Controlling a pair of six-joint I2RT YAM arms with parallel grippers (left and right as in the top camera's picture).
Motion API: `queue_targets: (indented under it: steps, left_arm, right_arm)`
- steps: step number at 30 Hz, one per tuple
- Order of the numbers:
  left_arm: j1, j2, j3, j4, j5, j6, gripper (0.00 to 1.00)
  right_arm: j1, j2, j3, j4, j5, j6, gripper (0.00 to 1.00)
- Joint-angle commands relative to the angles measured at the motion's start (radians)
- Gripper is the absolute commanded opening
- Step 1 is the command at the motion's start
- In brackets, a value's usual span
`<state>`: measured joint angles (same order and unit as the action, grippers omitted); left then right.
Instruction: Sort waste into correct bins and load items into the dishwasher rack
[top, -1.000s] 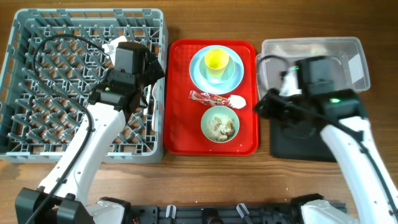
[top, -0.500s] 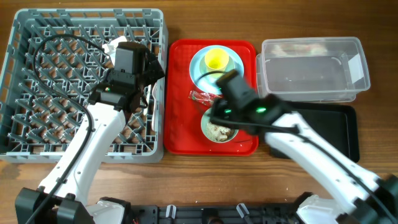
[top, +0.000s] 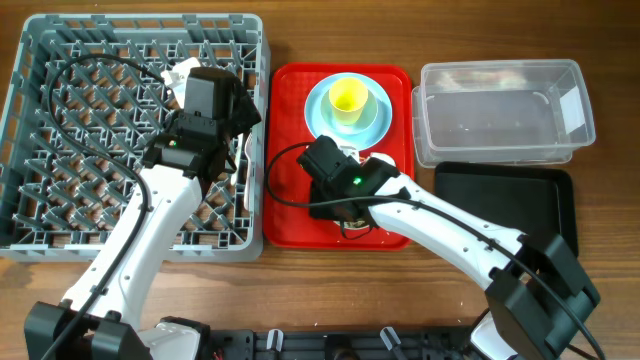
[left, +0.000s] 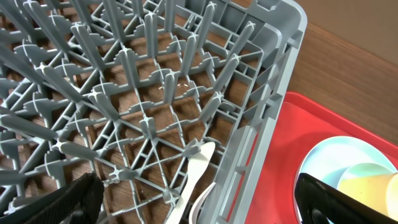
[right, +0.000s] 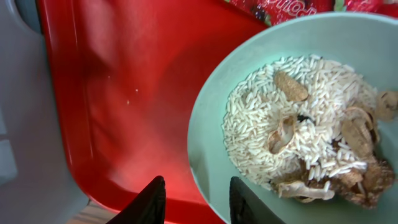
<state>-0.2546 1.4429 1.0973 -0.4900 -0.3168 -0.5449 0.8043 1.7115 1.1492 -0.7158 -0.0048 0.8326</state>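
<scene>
Desk (top: 300, 275) of brown wood, seen from above, where we find a red tray (top: 285, 228) in the middle. Left of it sits the dishwasher rack (top: 120, 22), a grey square crate of upright pegs. Right of it lie the clear tub (top: 500, 66) and, nearer the robot, the black tray (top: 530, 190), both with their long sides running left to right.

The right hand (right: 198, 190) hangs over the near end of the red tray. Its fingers are parted and stand astride the rim of a mint bowl (right: 208, 155), one outside over the tray, one over the bowl; we see nothing clasped. The bowl sits mouth up and holds food scraps (right: 292, 137): white rice and brownish bits. Beyond it a strip of the snack wrapper (right: 283, 6) lies across the tray.

At the tray's far end the blue plate (top: 316, 108) lies flat with the yellow cup (top: 348, 97) upright on it.

The left hand (left: 199, 186) hovers over the rack's right side, spread wide and holding nothing. Below it white cutlery (left: 199, 162) lies in the rack, its length along the right wall.
</scene>
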Motion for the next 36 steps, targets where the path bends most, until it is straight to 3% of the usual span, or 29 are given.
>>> queue_targets:
  steps: [1, 21, 27, 31, 34, 35, 36]
  left_arm:
    - [0.004, -0.003, -0.006, 0.003, -0.020, -0.014, 1.00]
    - [0.004, -0.003, -0.006, 0.004, -0.013, -0.014, 1.00]
    - [0.004, -0.003, -0.006, 0.006, -0.013, -0.014, 1.00]
    - [0.004, -0.003, -0.006, 0.007, -0.013, -0.014, 1.00]
    - [0.004, -0.003, -0.006, 0.007, -0.013, -0.014, 1.00]
    - [0.004, -0.003, -0.006, 0.007, -0.012, -0.014, 1.00]
    - [0.004, -0.003, -0.006, 0.007, -0.012, -0.014, 1.00]
  right_arm:
    - [0.005, 0.021, 0.014, 0.009, 0.034, -0.021, 0.34]
    - [0.021, 0.148, 0.014, 0.085, 0.035, -0.022, 0.29]
    - [0.021, 0.147, 0.014, 0.076, 0.034, -0.046, 0.33]
    - [0.020, 0.143, 0.014, 0.069, 0.034, -0.051, 0.24]
    - [0.014, 0.122, 0.016, 0.070, 0.034, -0.079, 0.38]
    - [0.008, 0.111, 0.019, 0.070, 0.034, -0.101, 0.56]
    - [-0.002, 0.092, 0.025, 0.069, 0.033, -0.130, 0.98]
